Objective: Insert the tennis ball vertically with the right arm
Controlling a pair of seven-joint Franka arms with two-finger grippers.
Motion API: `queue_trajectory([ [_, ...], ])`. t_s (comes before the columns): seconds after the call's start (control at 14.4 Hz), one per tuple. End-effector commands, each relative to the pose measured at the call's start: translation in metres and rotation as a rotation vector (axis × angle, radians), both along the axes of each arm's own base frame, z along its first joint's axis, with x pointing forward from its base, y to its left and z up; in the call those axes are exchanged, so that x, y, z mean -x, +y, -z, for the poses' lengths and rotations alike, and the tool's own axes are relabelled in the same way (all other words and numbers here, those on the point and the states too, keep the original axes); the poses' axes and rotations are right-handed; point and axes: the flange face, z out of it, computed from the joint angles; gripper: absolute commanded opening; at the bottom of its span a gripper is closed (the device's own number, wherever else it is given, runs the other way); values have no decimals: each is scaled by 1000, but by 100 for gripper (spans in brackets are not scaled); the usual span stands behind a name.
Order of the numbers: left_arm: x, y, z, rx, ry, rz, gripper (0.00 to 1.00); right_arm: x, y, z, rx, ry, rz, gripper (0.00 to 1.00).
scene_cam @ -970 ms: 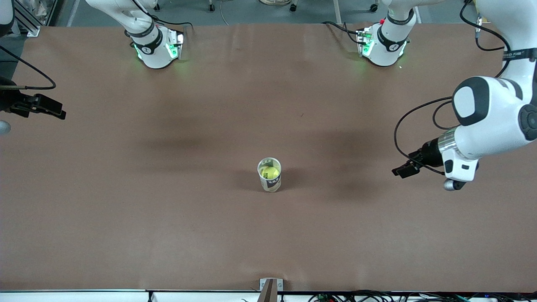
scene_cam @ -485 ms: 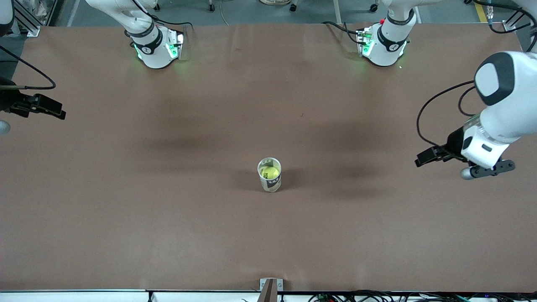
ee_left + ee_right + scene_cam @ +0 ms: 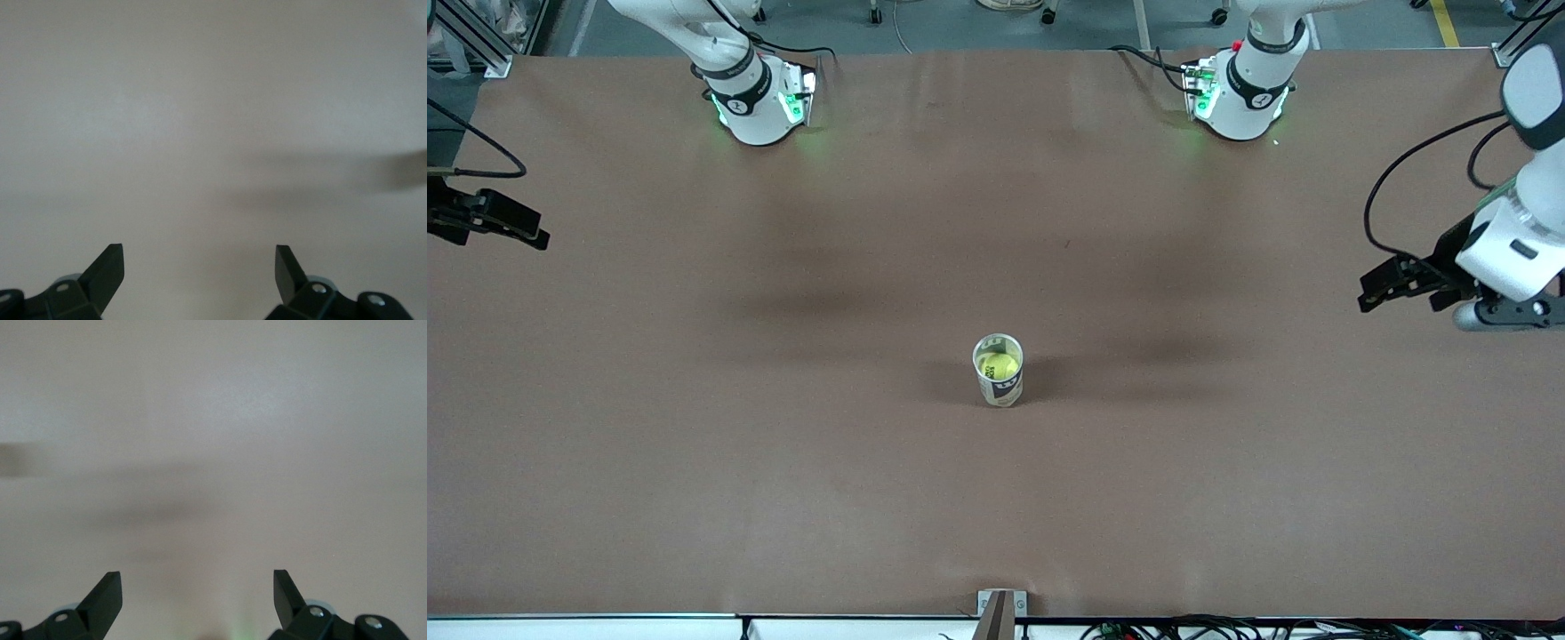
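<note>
- A yellow-green tennis ball sits inside an upright clear plastic can with a dark printed label, standing alone in the middle of the brown desk; judged from this, the insertion looks complete.
- The right arm's black two-finger end effector hangs over the desk's edge at the right arm's end, well apart from the can, fingers spread wide and holding nothing.
- The left arm's black two-finger end effector hangs over the desk's rim toward the left arm's end, also well apart from the can, likewise spread and empty; its wrist view shows only bare desk.
- Risk, as a judgement: the tall, narrow can would tip easily if either arm swept low toward it, spilling the ball.
- With both end effectors clear of the can, little else threatens the result.
</note>
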Motion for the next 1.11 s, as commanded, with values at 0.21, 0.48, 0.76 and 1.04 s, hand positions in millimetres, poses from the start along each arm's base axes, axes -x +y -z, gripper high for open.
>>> queue_trajectory([
  [0.21, 31, 1, -47, -29, 38, 17, 100, 7, 6, 0, -3, 56, 14, 100],
  [0.48, 26, 4, -66, -25, -3, 20, 100, 9, -3, 1, -75, 59, 28, 100],
  [0.76, 25, 8, -73, -25, -18, 18, 100, 15, 1, 1, -72, 72, 21, 100],
  [1.04, 27, 8, -77, -24, -24, 20, 100, 35, 3, 0, -72, 78, 17, 100],
])
